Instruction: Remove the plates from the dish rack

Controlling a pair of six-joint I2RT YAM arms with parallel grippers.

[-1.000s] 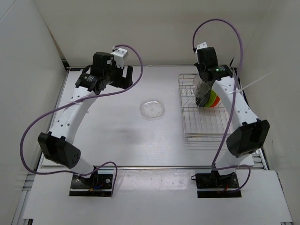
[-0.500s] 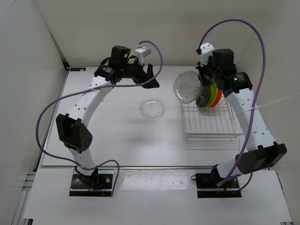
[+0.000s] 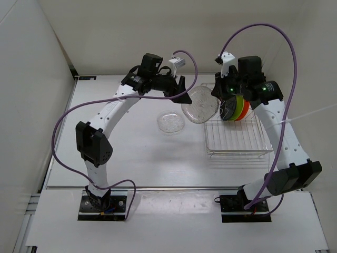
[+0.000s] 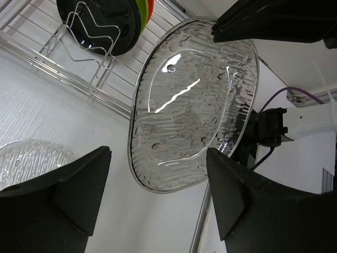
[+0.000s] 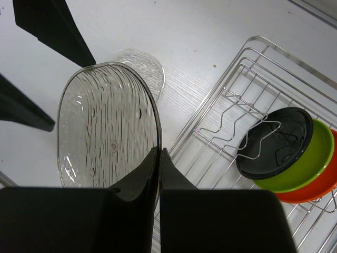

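one clear plate (image 5: 108,126) in right gripper (image 5: 158,156)

— What did the held clear plate (image 4: 195,100) look like?
— It was transparent and glossy, with a rippled, dimpled face catching bright glints. I couldn't tell whether it was glass or plastic. The second clear plate (image 5: 142,66) had the same ribbed texture.
— And the coloured ones?
— The black plate (image 5: 274,142) was smooth and shiny. The lime green plate (image 5: 305,171) and the orange plate (image 5: 318,192) were smooth with a softer sheen, like plastic.
— The dish rack (image 3: 237,154)?
— It was thin, bright silver metal wire.
— Anything else?
— The table (image 5: 184,31) was white and matt with a fine grain. The left gripper (image 4: 158,153) and the right gripper (image 5: 159,153) were matt black.
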